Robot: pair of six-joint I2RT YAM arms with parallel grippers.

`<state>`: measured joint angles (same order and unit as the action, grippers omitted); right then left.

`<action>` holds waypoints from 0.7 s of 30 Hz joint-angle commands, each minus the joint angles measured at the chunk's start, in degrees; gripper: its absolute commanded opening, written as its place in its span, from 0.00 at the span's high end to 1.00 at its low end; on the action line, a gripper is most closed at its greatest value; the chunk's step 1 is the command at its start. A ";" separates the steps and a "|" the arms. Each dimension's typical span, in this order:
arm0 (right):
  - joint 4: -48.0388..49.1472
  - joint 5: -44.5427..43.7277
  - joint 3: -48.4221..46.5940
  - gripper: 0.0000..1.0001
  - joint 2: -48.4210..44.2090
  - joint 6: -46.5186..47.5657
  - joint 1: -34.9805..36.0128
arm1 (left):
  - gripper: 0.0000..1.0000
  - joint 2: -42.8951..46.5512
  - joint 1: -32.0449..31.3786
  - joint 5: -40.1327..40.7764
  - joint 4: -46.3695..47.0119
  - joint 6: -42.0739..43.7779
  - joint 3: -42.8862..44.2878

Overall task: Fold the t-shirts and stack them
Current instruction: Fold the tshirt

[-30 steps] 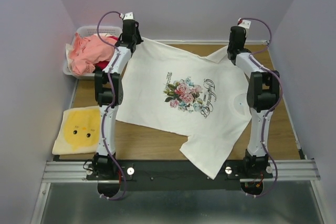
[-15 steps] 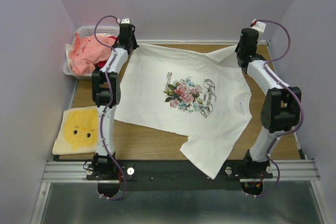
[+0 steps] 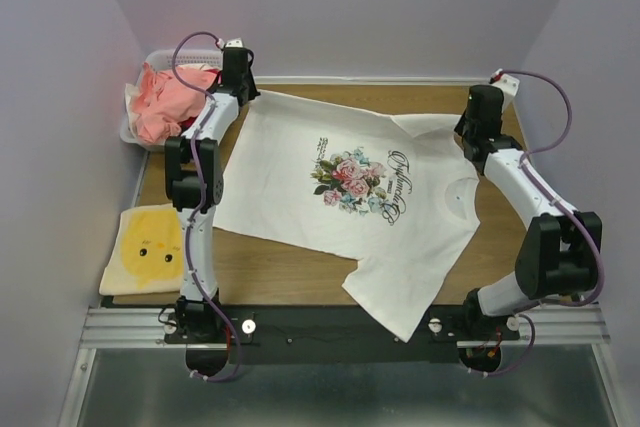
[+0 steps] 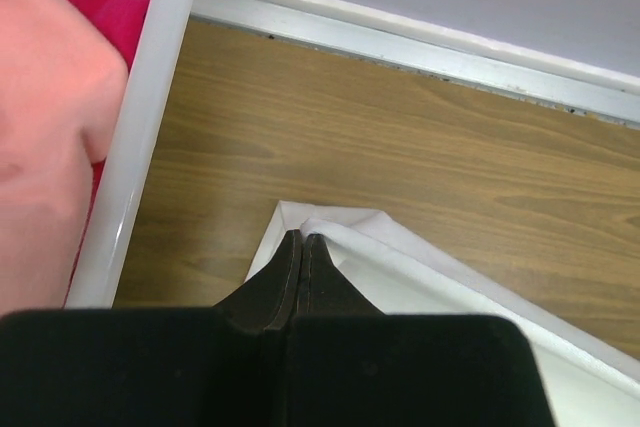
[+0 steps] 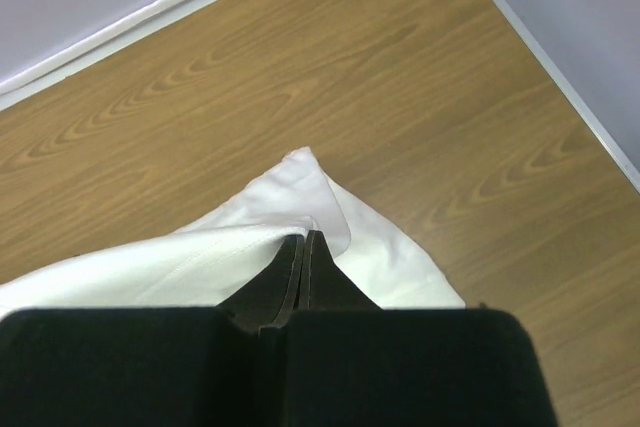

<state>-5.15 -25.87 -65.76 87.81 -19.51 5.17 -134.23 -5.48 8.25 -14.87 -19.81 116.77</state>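
Top external: white t-shirt [image 3: 290, 177] spread print-up on table [image 3: 280, 272], near corner overhanging front edge. My left gripper [image 4: 302, 245] clamped on its far-left corner, my right gripper [image 5: 303, 243] on far-right corner. Far left: pink t-shirts [image 3: 170, 102] heaped in basket [image 3: 165, 53].

left arm [image 3: 197, 162] stretched forward, elbow bent mid-reach, wrist at far left. left gripper [image 4: 303, 239]: fingers pressed together, pinching a corner of the white tee [image 4: 420, 282]. right arm [image 3: 520, 182] reaches to far right, elbow out wide and low. right gripper [image 5: 304, 237]: fingers likewise together, pinching another tee corner.
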 commanded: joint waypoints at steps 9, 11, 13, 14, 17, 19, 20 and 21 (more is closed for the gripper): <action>-6.10 2.75 9.33 0.99 -9.76 -4.92 -0.33 | 1.00 11.36 -0.24 1.50 1.25 -2.24 -15.86; -6.89 3.02 10.47 0.99 -10.99 -5.28 -0.25 | 1.00 12.68 -0.33 1.59 1.60 -2.77 -18.94; -8.03 3.71 11.17 0.99 -11.69 -5.71 -0.25 | 1.00 13.64 -0.41 1.77 1.51 -3.04 -21.31; -8.47 4.07 11.35 0.99 -12.31 -5.98 -0.25 | 1.00 14.08 -0.41 1.86 1.51 -3.30 -22.02; -9.88 4.42 13.02 0.99 -13.89 -6.68 -0.33 | 1.00 15.67 -0.50 2.03 1.95 -3.92 -24.92; -10.75 4.95 14.34 0.99 -14.42 -7.47 -0.25 | 1.00 16.46 -0.59 1.86 1.87 -4.18 -26.50; -11.02 5.38 14.78 0.99 -14.77 -7.82 -0.33 | 1.00 16.55 -0.68 1.94 1.87 -4.44 -26.85; -11.37 5.74 15.13 0.99 -15.38 -8.09 -0.25 | 1.00 16.64 -0.68 1.94 1.87 -4.44 -27.29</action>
<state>-12.95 -21.69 -53.10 75.11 -25.08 5.17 -121.43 -5.76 8.40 -13.93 -22.81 91.29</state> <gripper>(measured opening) 0.012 0.012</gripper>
